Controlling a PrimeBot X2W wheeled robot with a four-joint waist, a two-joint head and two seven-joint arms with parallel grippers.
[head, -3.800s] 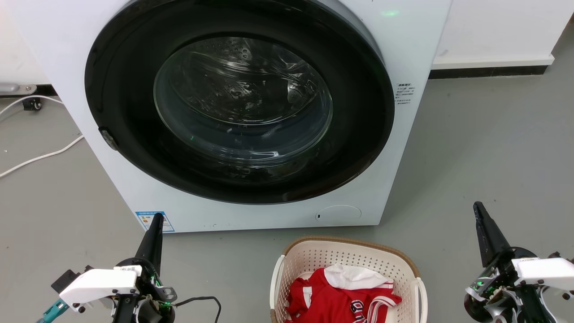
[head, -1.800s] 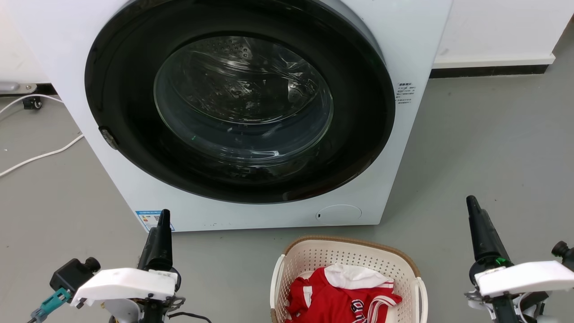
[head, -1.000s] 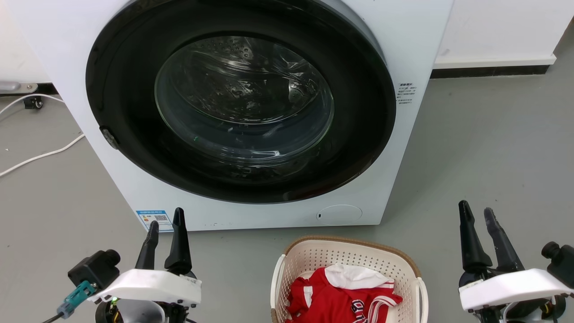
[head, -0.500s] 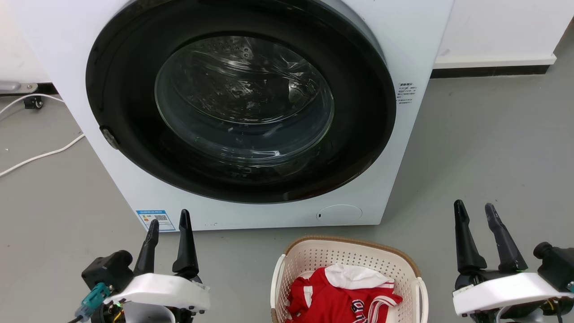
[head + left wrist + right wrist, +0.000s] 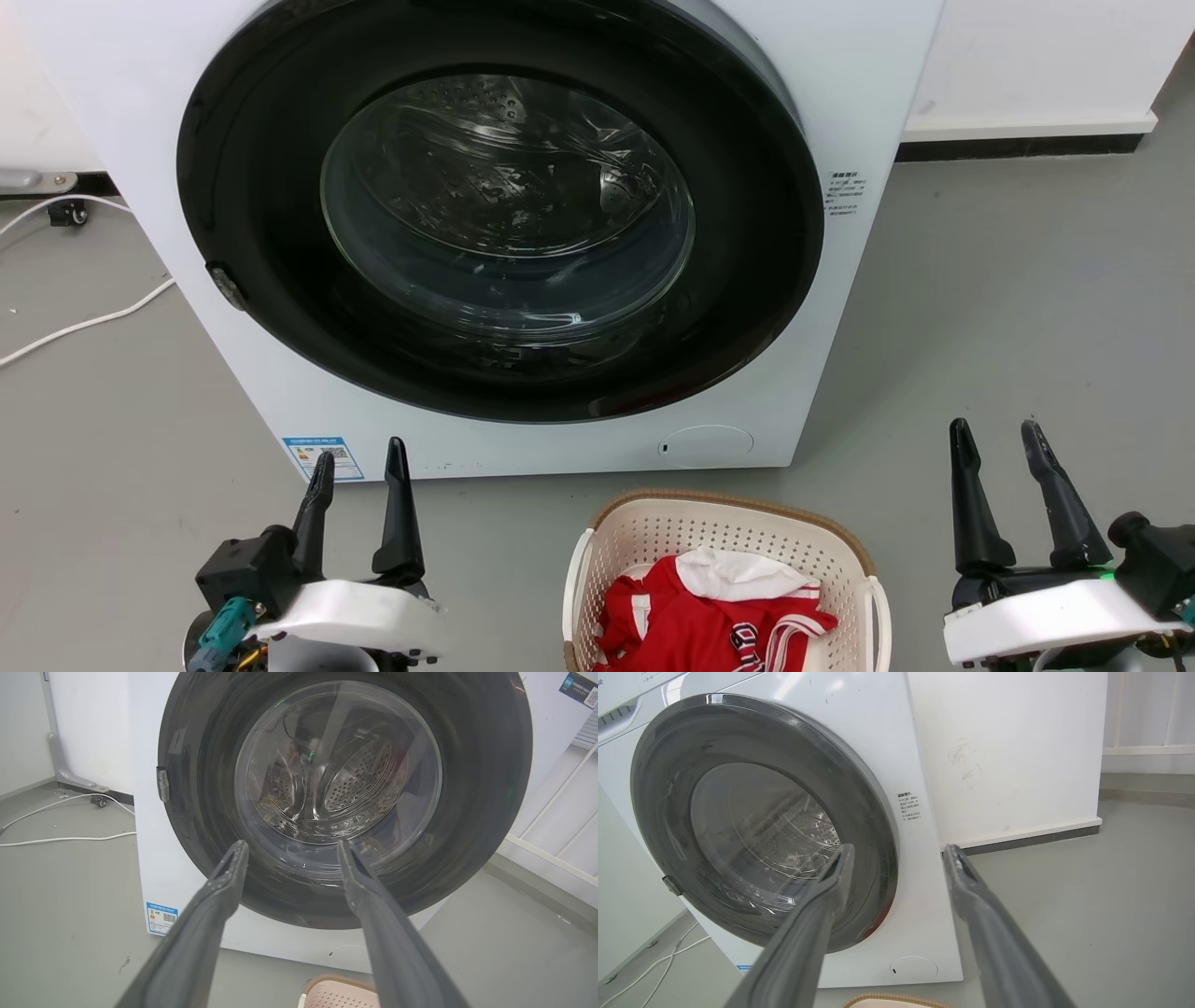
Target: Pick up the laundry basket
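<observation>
While the laundry basket [image 5: 738, 534] sits on the grey floor [image 5: 1027, 299] just in front of the washing machine [image 5: 859, 84], your two grippers flank it without touching it. The left gripper [image 5: 361, 452] hangs off its left side and the right gripper [image 5: 995, 427] off its right, each with its two dark fingers spread apart and nothing between them. Both pairs point up the head view toward the machine, so the basket lies inward and below the fingertips rather than ahead of them. The left wrist view catches only a corner of its brown rim at the bottom edge, under the parted fingers. In the head view the right gripper looks the nearer, near the right handle [image 5: 878, 607], while the left stands well apart from the left handle [image 5: 573, 579]. The white handles sit on the basket's left and right sides, one toward each arm. Its near end is cut off by the frame, so you cannot call its long axis. A red garment [image 5: 681, 621] and a white cloth [image 5: 738, 571] lie inside. The next move likely calls for turning both grippers inward and down to the handles.
</observation>
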